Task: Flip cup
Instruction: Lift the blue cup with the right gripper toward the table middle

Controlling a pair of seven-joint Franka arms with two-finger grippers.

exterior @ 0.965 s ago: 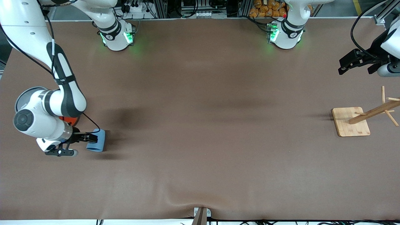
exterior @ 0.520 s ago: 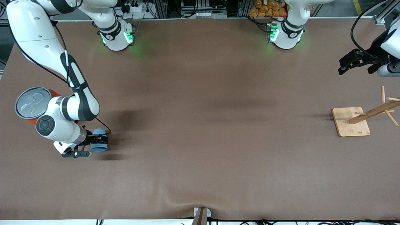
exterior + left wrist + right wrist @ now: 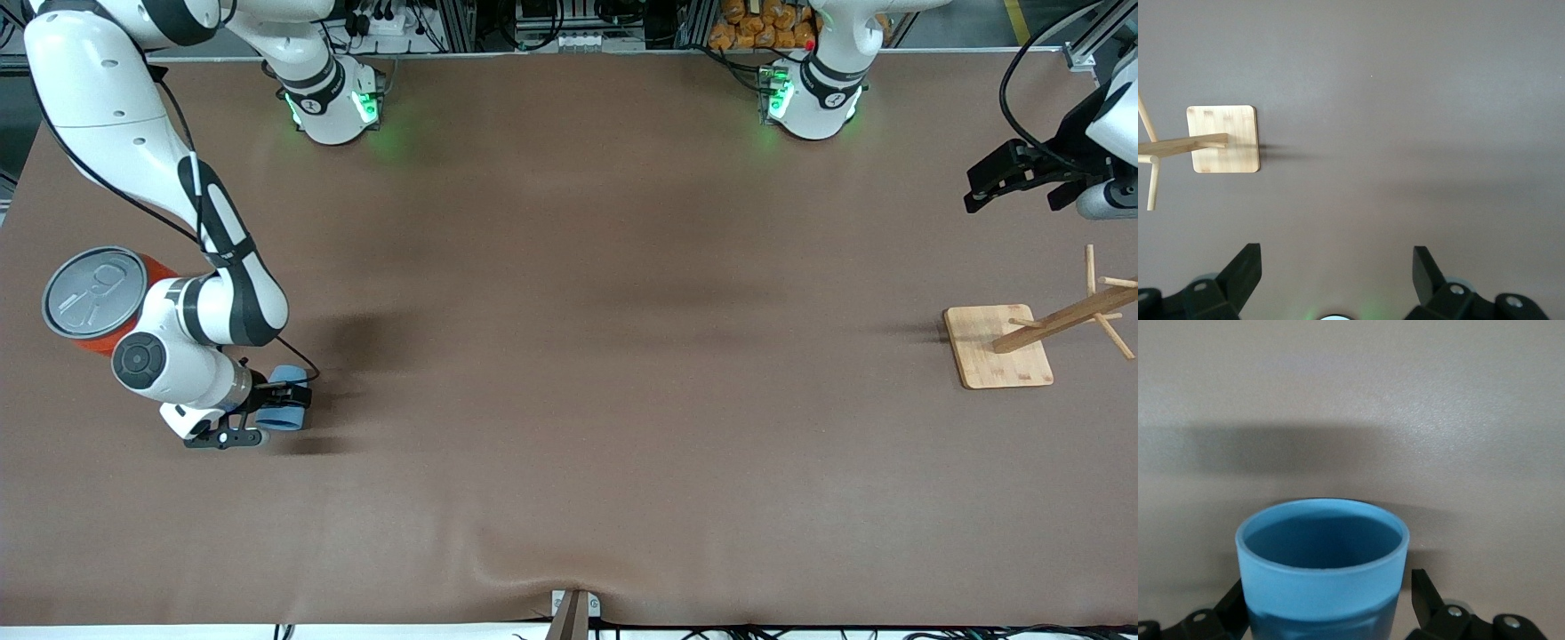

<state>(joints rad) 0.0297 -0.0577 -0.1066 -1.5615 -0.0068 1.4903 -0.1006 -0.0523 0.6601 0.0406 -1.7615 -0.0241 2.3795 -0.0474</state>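
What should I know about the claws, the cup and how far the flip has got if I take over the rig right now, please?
Right claw: low at the right arm's end of the table, fingers open on either side of the cup; in the right wrist view they flank it without a visible squeeze.
Left claw: open, waiting in the air near the table edge at the left arm's end, holding nothing.
Cup: light blue, between the right claw's fingers, its open mouth facing the wrist camera. The orange can stands beside it.
Done: the right claw is placed around the cup.
Left: close on the cup, turn it upright, release it and withdraw the claw.
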